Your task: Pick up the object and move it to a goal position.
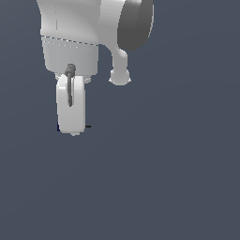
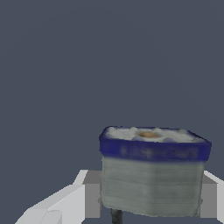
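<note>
The object (image 2: 153, 179) is a grey-green block with a dark blue rim around its pale top and a short dark stub beneath. It fills the gap between my two white fingers (image 2: 72, 199) in the wrist view, and both pads press against its sides. In the exterior view my gripper (image 1: 72, 129) hangs from the arm and covers nearly all of the object (image 1: 87, 126). Only a dark stub on one side and a sliver of blue edge on the other stick out past the fingertips.
A plain dark grey-blue surface fills both views. The bulky white arm body (image 1: 75, 33) with its dark round joint cap (image 1: 136, 23) takes up the top of the exterior view.
</note>
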Controlling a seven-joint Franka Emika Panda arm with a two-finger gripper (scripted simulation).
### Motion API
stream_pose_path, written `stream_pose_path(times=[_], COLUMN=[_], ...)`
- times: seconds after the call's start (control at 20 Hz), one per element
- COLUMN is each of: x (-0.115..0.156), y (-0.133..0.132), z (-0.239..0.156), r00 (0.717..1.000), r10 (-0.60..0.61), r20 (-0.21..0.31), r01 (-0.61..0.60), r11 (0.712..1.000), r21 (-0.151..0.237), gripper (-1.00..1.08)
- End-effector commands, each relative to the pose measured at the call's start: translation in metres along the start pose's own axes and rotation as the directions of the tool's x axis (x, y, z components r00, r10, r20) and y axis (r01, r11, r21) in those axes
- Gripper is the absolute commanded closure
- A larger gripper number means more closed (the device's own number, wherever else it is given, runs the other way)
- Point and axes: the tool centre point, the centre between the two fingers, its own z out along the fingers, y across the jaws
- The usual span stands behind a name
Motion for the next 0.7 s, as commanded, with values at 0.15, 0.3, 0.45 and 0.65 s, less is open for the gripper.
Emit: stream_pose_path(times=[0.15,0.3,0.45,0.65], x=[0.026,0.034,0.038,0.04], y=[-0.019,-0.025,-0.028,-0.03], z=[-0.066,-0.089,-0.101,-0.105], r00=[0.996,0.993,0.991,0.991], r10=[0.068,0.09,0.102,0.105], r20=[-0.057,-0.074,-0.084,-0.088], r01=[-0.065,-0.085,-0.095,-0.098], r11=[0.997,0.994,0.992,0.992], r21=[0.051,0.069,0.079,0.082], gripper=[1.08,1.08,1.08,1.08])
